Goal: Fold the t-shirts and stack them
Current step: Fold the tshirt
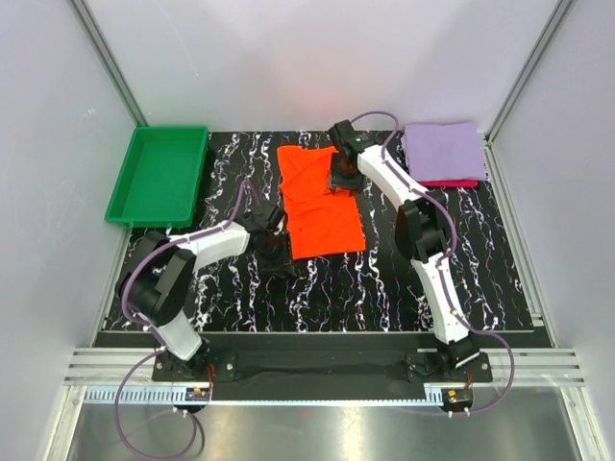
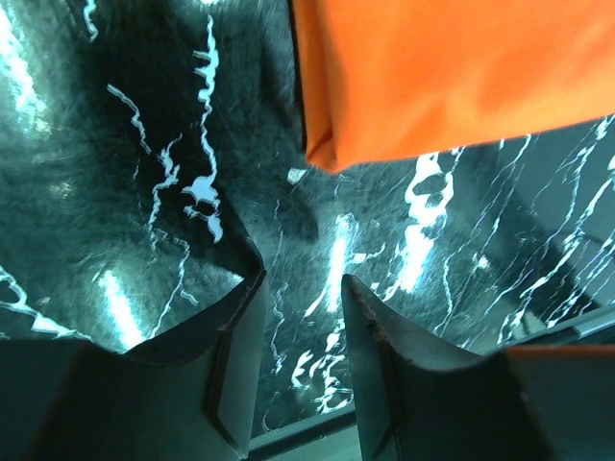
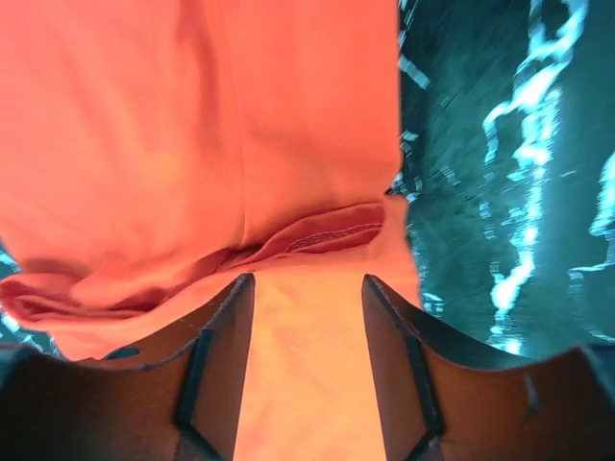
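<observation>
Right gripper (image 3: 307, 280), jaws spread, sits over the far-right edge of the orange t-shirt (image 1: 317, 206) (lying lengthwise front to back); left gripper (image 2: 303, 279), spread too, is beside its near-left corner.

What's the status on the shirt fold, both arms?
Left gripper open, empty, beside the orange t-shirt, near corner. Right gripper open over its far right edge. Purple t-shirt stacked on pink t-shirt. Nothing in the way.

Right claw (image 3: 307, 283), jaws apart, over rumpled orange-red t-shirt (image 3: 192, 144), black marbled tabletop (image 3: 500, 192) alongside.
</observation>
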